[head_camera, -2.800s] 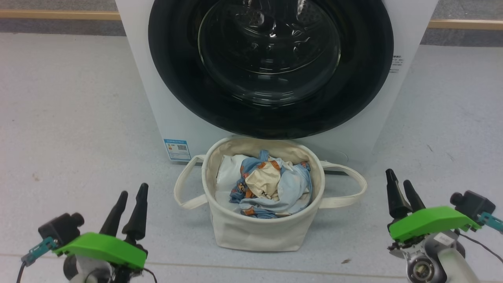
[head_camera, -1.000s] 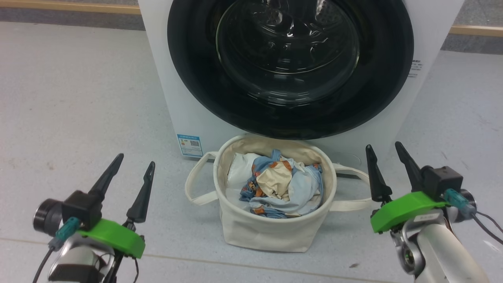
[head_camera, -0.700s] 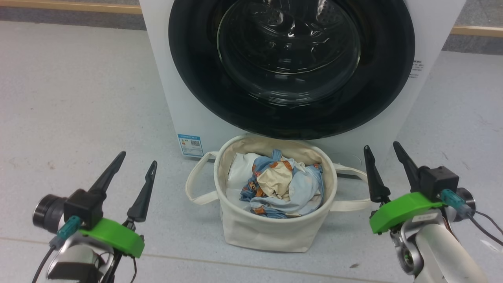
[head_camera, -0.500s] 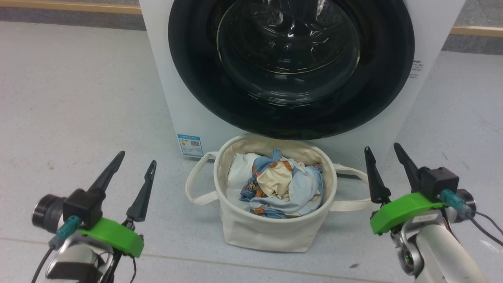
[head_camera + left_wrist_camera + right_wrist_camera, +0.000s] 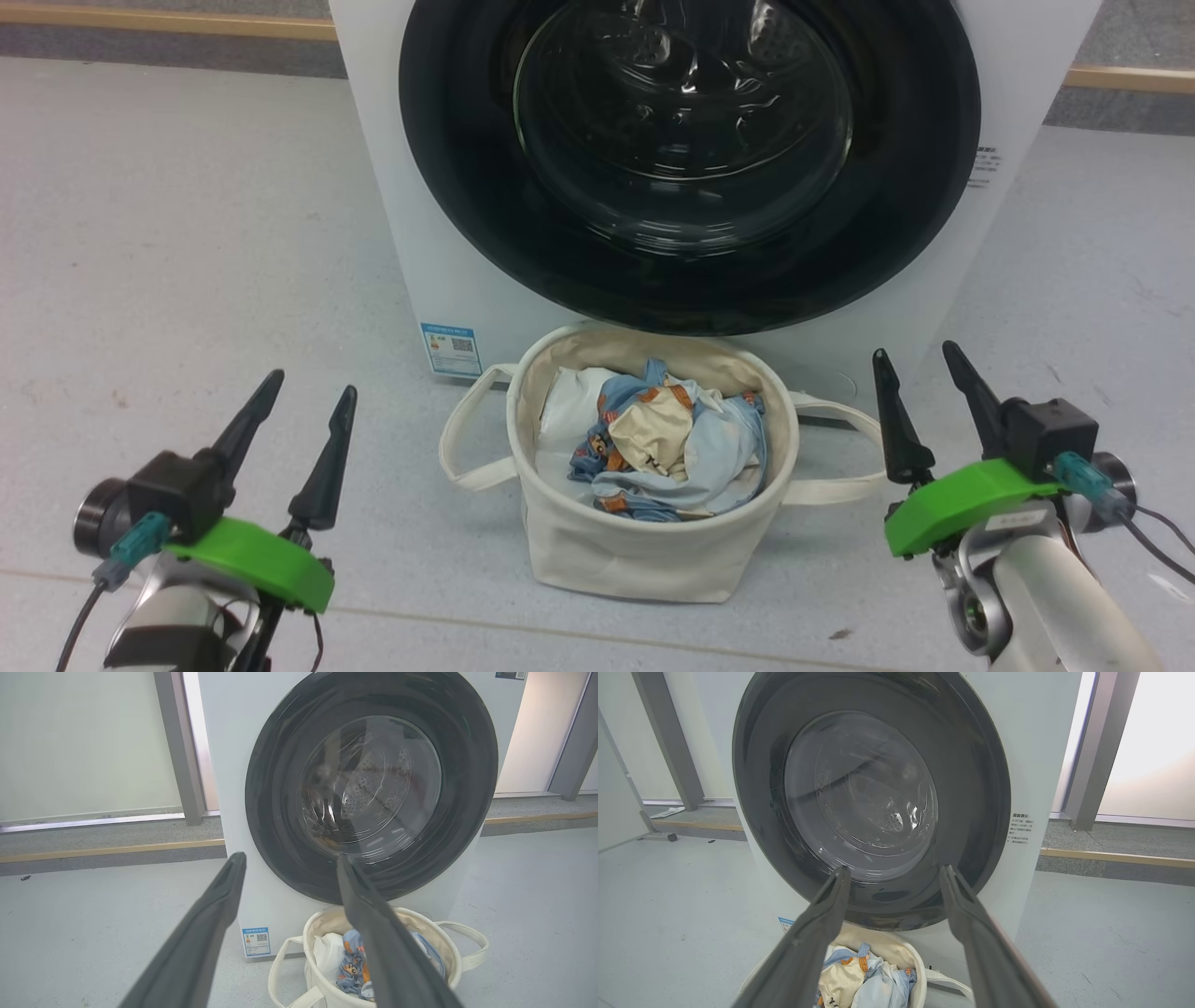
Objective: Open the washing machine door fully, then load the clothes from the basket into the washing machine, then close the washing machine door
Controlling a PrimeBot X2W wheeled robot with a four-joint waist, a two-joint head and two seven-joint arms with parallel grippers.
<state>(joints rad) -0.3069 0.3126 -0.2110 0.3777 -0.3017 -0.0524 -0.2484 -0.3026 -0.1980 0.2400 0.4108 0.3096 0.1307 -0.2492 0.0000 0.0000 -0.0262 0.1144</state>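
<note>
We hold our left gripper [image 5: 309,383] with its 2 fingers spread apart and nothing between them. Our right gripper [image 5: 913,349] likewise has its 2 fingers parted and bare. The basket [image 5: 625,560] stands on the floor [image 5: 187,233] between the 2 grippers, clear of both pairs of fingers. 1 loop handle [image 5: 840,485] lies near the inner finger of the right gripper.

The clothes [image 5: 663,448] are heaped inside the basket, light blue cloth with orange prints around a cream piece. White padding [image 5: 560,411] is tucked in on the side toward the left fingers.

Beyond both sets of fingertips the washing machine [image 5: 373,93] stands just behind the basket. The washing machine door [image 5: 689,159] lies flat against its front, and the drum shows through the glass. In both wrist views the fingers point toward the door's lower rim. A blue label [image 5: 450,347] sits ahead of the left fingers.
</note>
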